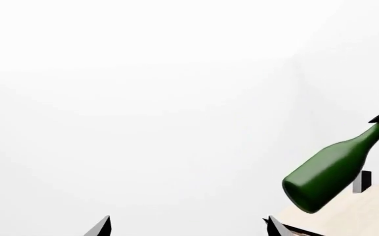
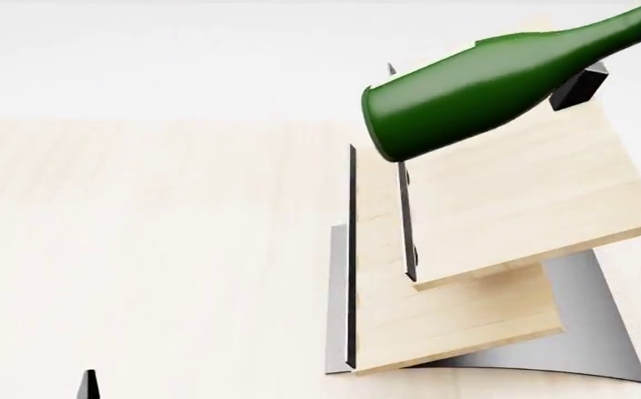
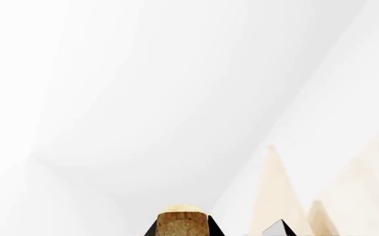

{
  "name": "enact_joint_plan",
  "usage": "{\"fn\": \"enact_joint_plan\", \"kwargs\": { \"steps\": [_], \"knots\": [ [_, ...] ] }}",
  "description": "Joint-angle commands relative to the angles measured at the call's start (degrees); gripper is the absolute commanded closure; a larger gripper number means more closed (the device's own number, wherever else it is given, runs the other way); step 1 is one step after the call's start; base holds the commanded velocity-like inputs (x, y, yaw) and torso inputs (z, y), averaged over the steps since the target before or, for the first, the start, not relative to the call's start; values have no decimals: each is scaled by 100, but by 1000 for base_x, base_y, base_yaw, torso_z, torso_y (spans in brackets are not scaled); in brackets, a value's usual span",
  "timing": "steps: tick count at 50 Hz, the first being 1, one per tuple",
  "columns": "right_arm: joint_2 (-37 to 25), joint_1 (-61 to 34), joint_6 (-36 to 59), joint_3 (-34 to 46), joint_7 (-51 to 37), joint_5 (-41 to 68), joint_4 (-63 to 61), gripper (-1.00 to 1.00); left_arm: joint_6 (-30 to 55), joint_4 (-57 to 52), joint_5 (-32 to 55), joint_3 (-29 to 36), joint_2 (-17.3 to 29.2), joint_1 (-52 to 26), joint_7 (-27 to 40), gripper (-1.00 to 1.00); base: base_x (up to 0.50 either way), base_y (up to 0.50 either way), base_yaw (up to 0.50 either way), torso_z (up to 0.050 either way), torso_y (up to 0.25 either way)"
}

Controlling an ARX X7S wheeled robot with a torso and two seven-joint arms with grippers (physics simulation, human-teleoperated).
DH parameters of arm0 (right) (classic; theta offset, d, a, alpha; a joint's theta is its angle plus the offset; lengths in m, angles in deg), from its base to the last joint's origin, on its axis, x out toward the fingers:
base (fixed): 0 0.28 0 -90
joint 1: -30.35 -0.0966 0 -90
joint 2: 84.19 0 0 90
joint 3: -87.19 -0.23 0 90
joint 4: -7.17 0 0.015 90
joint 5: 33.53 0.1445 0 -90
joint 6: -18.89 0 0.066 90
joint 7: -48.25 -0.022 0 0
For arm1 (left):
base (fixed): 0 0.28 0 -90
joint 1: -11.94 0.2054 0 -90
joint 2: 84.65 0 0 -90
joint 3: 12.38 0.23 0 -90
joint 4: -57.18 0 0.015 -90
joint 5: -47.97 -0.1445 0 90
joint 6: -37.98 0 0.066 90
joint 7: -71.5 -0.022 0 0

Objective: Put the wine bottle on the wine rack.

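We see the wine bottle (image 2: 486,83) held in the air, lying nearly on its side, its round base toward the head view's left and its neck rising toward that view's upper right corner. It hangs above the upper slab of the wine rack (image 2: 520,208) without touching it, the base standing out just past the slab's left edge. In the left wrist view the bottle (image 1: 330,172) shows the same tilt over a corner of pale wood.

The rack's two light wood slabs tilt in tiers, each with a thin dark strip along its left edge, over a curved grey base. It stands on a pale wood table (image 2: 131,249), which lies open to the rack's left. Behind is plain white wall.

We can read no label or writing on the green glass from these angles.

The right gripper (image 3: 183,231) has its dark fingers (image 3: 151,230) flanking the tan cork at the neck's end, so we take it as clamped on the bottle's top; in the head view only a dark edge of it shows at the right border. Of the left gripper (image 1: 186,227) we see two dark fingertips set well apart with nothing between them, away from the bottle.
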Motion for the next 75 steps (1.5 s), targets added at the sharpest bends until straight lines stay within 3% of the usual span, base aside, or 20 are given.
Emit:
{"fn": "enact_joint_plan", "kwargs": {
  "steps": [1, 75],
  "knots": [
    [-51, 61, -7, -188, 211, -67, 24, 100, -8, 42, -9, 26, -2, -22, 7, -100, 0, 0, 0, 0, 0],
    [-56, 687, -96, -212, 679, -158, 285, 100, -17, 71, -31, 111, 39, -49, 99, -100, 0, 0, 0, 0, 0]
  ]
}}
